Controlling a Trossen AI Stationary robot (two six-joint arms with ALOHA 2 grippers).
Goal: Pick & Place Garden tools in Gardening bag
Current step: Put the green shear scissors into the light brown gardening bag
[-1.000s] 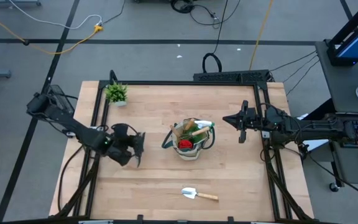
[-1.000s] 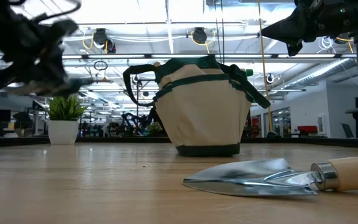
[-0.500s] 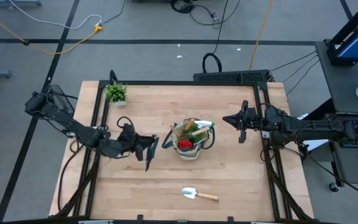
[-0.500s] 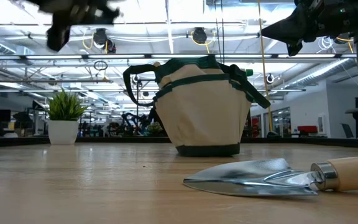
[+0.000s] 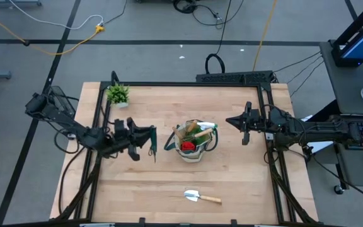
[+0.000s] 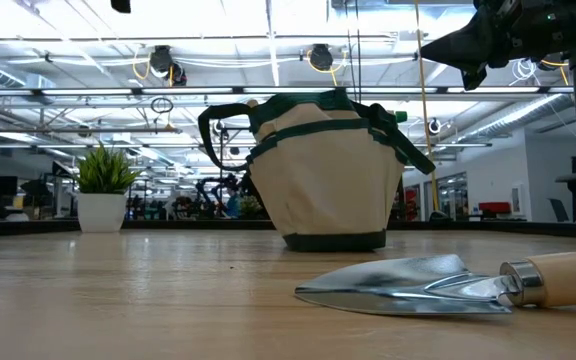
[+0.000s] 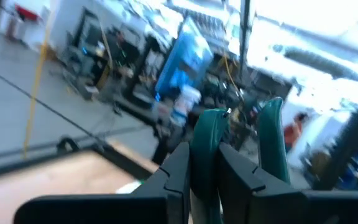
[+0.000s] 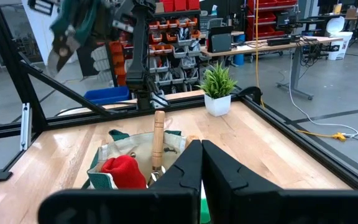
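Mid-carry: left tool [image 5: 145,140] clamped on green-handled pruning shears [image 5: 153,144], held aloft just beside the gardening bag [image 5: 194,142]. Next: over the bag's mouth, then release. Right tool [image 5: 237,122] shut, empty, waiting beyond the bag. Trowel [image 5: 201,197] on the surface nearby, unpacked.

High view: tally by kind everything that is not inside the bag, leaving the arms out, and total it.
Trowel: 1
Pruning shears: 1, held in the left gripper
Potted plant: 1
Total: 3
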